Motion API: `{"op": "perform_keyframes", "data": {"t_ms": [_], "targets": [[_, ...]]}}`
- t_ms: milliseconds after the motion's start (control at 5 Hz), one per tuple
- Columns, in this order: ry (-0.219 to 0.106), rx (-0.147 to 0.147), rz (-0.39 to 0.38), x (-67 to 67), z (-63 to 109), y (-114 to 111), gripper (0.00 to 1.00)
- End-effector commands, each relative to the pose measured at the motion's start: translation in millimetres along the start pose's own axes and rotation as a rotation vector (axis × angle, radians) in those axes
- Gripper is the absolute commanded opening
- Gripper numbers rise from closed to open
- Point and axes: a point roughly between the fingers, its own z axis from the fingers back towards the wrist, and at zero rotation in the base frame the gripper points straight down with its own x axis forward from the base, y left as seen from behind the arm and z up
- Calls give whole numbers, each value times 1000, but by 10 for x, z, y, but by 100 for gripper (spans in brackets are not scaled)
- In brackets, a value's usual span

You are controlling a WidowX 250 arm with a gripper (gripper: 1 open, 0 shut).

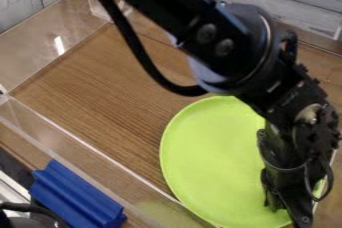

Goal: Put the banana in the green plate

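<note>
The large lime-green plate point(207, 162) lies on the wooden table at the lower right. My black gripper point(289, 204) points straight down onto the plate's right side, near the frame's bottom edge. Its fingers are pressed close together, so it looks shut. The arm's bulky wrist covers that part of the plate. The banana is hidden, and I cannot tell whether it sits between the fingers.
A clear plastic wall point(54, 132) runs along the table's near left edge. A blue ridged block point(74, 200) lies outside it at the bottom left. Brown wooden tabletop point(120, 82) stretches left of the plate. The black arm crosses from the top left.
</note>
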Motion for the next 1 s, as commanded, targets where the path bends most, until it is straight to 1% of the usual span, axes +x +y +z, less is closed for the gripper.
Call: {"op": "perform_keyframes", "data": {"t_ms": [0, 400, 800], "targets": [[4, -6, 19, -32, 68, 25, 0], [23, -23, 43, -81, 152, 54, 0], [27, -33, 60, -110, 235, 88, 0]]}}
